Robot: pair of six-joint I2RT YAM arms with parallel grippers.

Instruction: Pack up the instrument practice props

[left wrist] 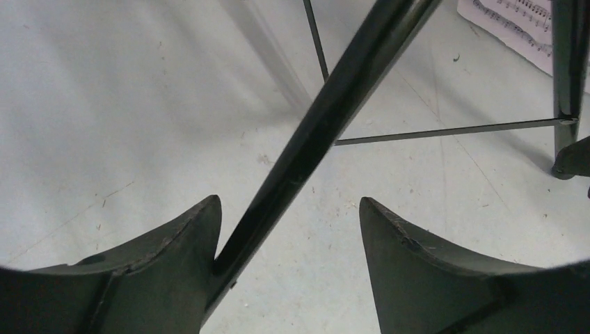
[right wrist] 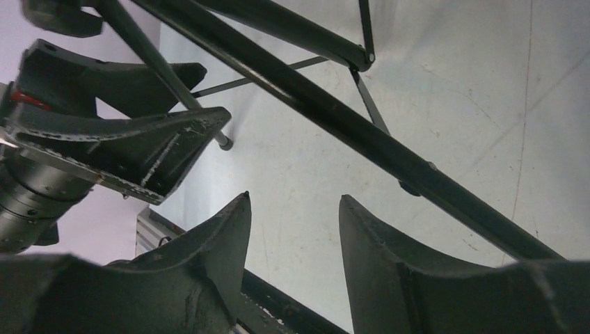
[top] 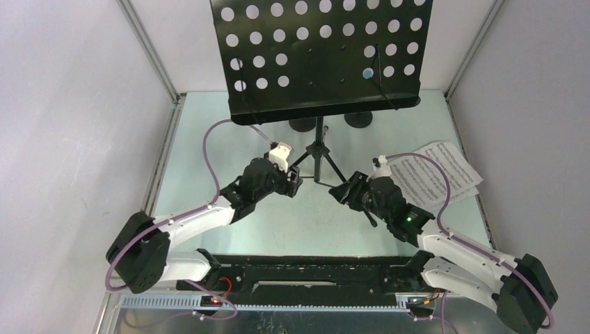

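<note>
Black tripod leg (left wrist: 325,111) inside spread left end effector (left wrist: 289,200); right end effector (right wrist: 294,196) spread, beside another leg (right wrist: 362,138).

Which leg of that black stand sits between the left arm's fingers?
The stand's left leg: it passes between those fingers, touching one, while another leg stands off to the side.

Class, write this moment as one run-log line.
left gripper: open, stand leg between jaws | right gripper: open, near other leg | sheet music: on table
</note>
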